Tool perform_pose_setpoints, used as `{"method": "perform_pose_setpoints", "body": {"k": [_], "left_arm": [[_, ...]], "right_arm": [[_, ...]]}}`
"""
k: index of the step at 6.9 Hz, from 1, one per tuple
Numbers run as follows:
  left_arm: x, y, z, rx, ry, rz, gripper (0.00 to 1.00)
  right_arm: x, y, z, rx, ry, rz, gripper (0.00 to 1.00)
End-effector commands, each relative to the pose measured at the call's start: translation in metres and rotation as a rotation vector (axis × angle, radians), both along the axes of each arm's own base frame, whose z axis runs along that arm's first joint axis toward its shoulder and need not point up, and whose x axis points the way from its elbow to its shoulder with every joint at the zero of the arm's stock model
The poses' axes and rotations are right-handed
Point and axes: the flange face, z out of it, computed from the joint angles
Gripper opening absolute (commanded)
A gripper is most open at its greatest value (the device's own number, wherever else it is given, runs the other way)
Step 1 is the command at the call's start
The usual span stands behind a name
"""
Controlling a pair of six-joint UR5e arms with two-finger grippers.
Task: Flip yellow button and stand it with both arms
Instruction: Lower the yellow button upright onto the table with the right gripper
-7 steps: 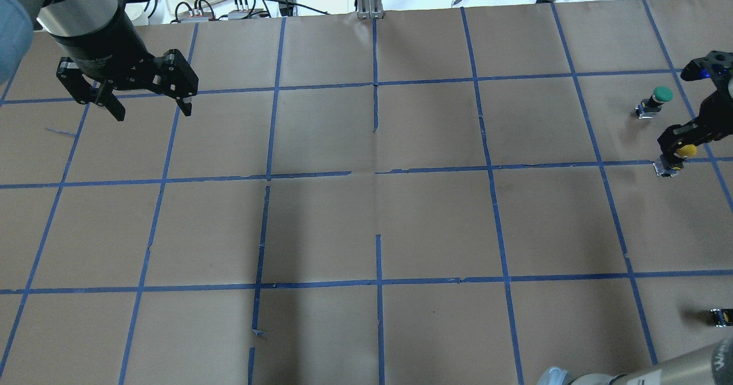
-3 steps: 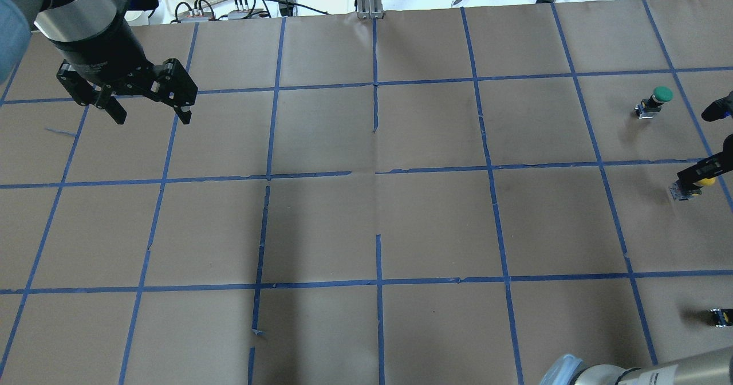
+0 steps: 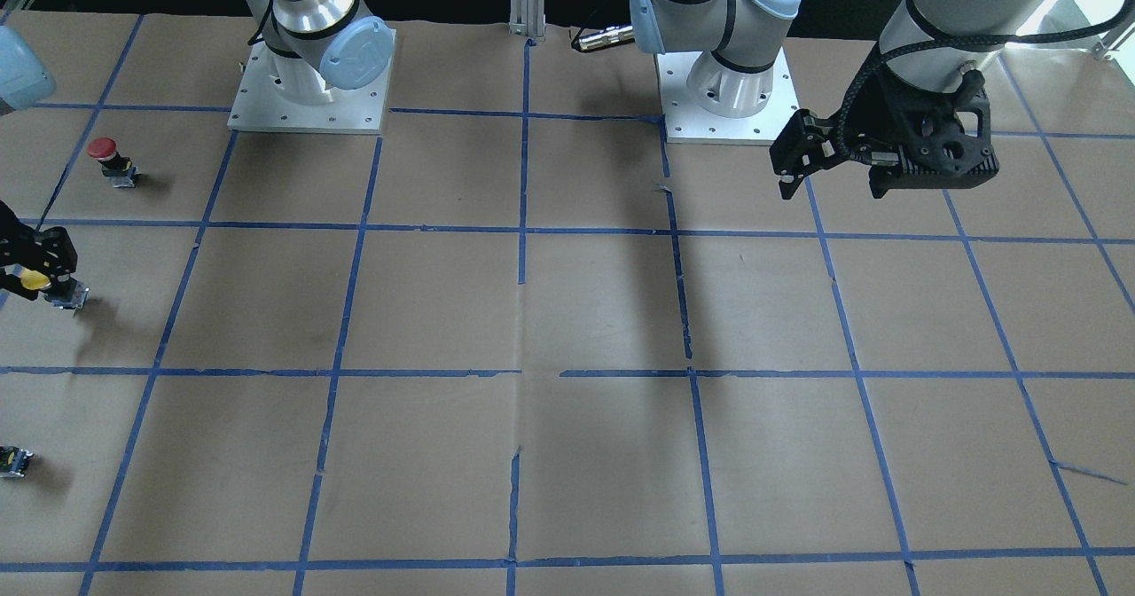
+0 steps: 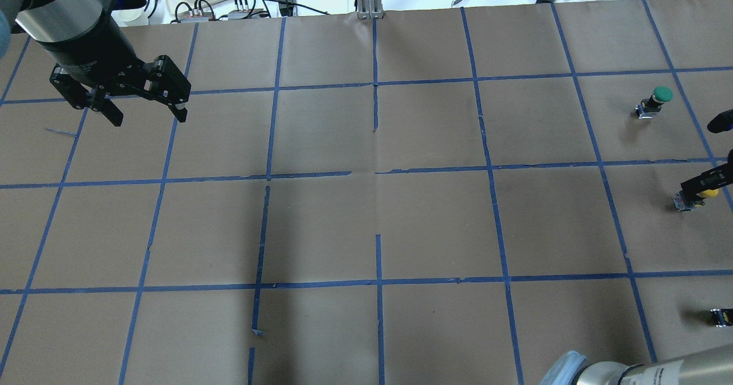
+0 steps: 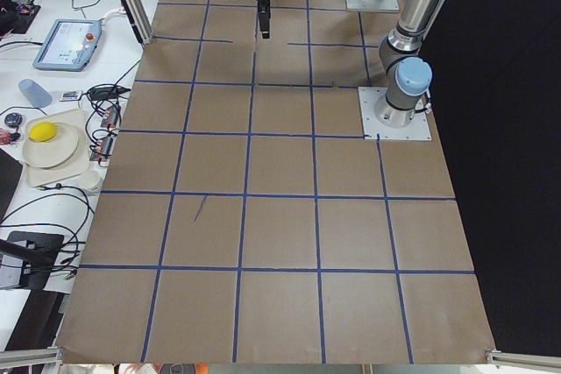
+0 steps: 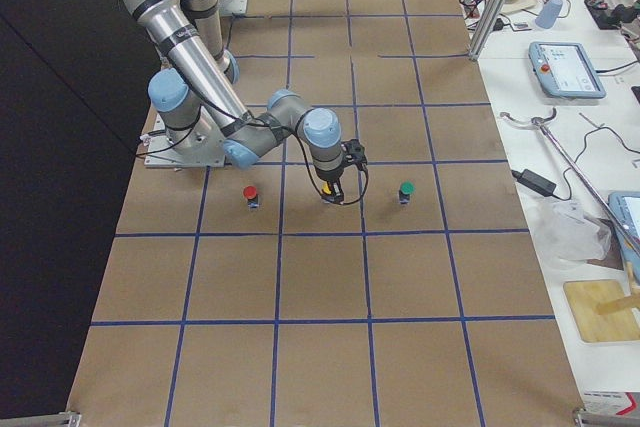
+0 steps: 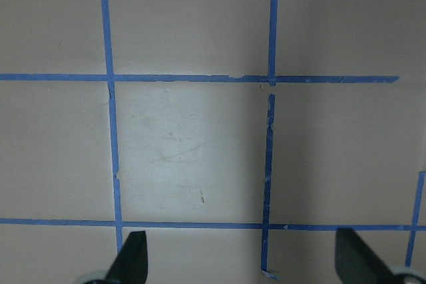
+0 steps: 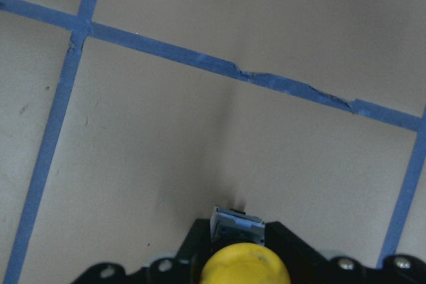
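The yellow button (image 4: 694, 197) was gripped at its cap by the right tool (image 4: 705, 185), whose fingers were clenched on it near the right edge of the worktop (image 4: 378, 219). The grey body was tilted out below the fingers; whether it touched the worktop could not be told. In the right side view the right arm was seen reaching out low from its base, its wrist bent down, with the button held between a red-capped button (image 6: 250, 192) and a green-capped button (image 6: 405, 189). The left tool (image 4: 149, 116) was held above the far left squares, pointed downward, its fingers spread wide and released, with nothing between them.
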Motion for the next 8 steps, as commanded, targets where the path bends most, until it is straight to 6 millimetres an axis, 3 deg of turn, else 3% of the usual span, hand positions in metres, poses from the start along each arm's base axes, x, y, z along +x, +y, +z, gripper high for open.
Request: {"method": "perform_pose_setpoints", "body": {"k": [1,2,4,5,6,8], "left_arm": [[-0.007,-0.005,-0.007,0.013,-0.011,-0.015,1.0],[-0.014,-0.006,-0.01,0.018,-0.011,-0.024,1.0],[-0.02,-0.005,-0.01,0.015,-0.011,-0.036,1.0],[-0.02,-0.005,-0.009,0.013,-0.011,-0.036,1.0],[-0.02,-0.005,-0.009,0.013,-0.011,-0.038,1.0],[-0.02,-0.004,-0.008,0.01,-0.011,-0.038,1.0]], "right_arm": [[0.0,0.001,-0.003,0.006,-0.007,-0.026,0.12],[0.001,0.002,-0.005,0.011,-0.009,-0.027,0.22],[0.002,0.002,-0.002,0.01,-0.019,-0.025,0.65],[0.001,0.0,0.005,-0.005,-0.019,-0.024,0.96],[0.009,0.003,0.019,-0.001,-0.027,-0.02,0.97],[0.028,-0.01,0.081,-0.002,-0.03,-0.039,0.97]]}}
